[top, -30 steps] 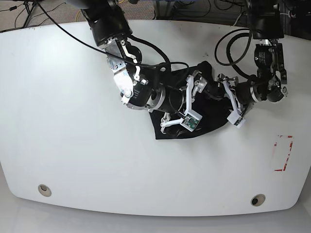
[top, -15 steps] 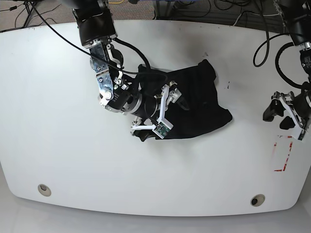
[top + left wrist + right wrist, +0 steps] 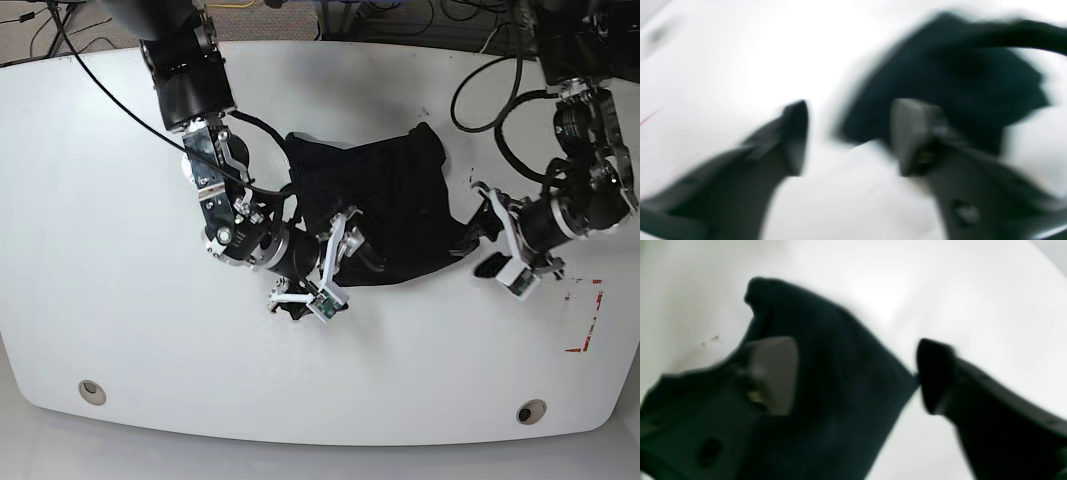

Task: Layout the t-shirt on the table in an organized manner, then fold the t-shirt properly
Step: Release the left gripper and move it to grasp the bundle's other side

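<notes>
Base view: the black t-shirt (image 3: 385,210) lies crumpled near the middle of the white counter (image 3: 100,250). The right pincer (image 3: 322,262) sits at the shirt's lower edge, on the view's left. The left pincer (image 3: 478,238) sits at the opposite edge, near the red tape mark (image 3: 583,315). In the right wrist view, the right pincer's fingers (image 3: 773,373) stand apart with cloth between them, gripping nothing. The left wrist view is blurred; its fingers (image 3: 795,133) also stand apart, with the shirt just beyond.
</notes>
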`<state>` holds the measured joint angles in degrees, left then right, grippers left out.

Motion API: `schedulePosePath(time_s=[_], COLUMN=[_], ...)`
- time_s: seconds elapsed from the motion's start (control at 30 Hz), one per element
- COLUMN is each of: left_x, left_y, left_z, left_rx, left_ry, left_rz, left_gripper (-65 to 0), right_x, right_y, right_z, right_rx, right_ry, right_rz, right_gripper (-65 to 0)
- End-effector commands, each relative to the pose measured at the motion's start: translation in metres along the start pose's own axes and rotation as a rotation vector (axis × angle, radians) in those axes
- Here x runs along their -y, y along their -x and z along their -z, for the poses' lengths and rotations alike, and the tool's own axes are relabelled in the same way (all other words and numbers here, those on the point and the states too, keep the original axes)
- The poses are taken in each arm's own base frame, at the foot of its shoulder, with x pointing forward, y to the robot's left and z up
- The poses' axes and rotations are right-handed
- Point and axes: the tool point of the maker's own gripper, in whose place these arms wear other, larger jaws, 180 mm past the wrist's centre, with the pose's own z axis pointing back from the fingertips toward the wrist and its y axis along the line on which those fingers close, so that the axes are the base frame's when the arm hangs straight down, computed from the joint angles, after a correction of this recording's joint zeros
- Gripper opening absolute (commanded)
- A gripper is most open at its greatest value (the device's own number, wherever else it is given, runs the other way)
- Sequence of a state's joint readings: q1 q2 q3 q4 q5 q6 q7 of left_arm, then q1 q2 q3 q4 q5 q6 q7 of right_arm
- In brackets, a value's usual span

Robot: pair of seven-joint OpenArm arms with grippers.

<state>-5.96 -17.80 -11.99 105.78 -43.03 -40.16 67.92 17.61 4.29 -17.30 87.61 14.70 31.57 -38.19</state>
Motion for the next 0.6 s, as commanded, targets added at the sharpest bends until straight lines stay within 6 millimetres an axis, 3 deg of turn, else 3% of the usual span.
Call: schedulePosePath(time_s=[0.0,0.17,0.37,0.57], left_x=[0.011,0.046,0.088,0.119], left_y=[-0.010,-0.003,0.021,0.053], left_z=[0.006,0.023,0.042,0.054], left_rx=[0.037,0.039,-0.038,-0.161], left_ry=[0.023,0.108,0.189,0.230], left_rz=[0.007,-0.035,-0.036,0.012], left_gripper=[-48.9,-64.3,-65.0,-65.0], right_x=[0.018,0.035,0.046,0.047], right_y=[-0.028,-0.022,-0.010,0.007], right_z=[0.004,0.014,0.024,0.027], right_rx=[0.072,0.049,0.081,0.085], right_ry=[0.017,0.025,0.028,0.028], right_rz=[-0.012,0.011,0.066,0.107], right_gripper=[-25.2,-33.9,-40.6,-42.6])
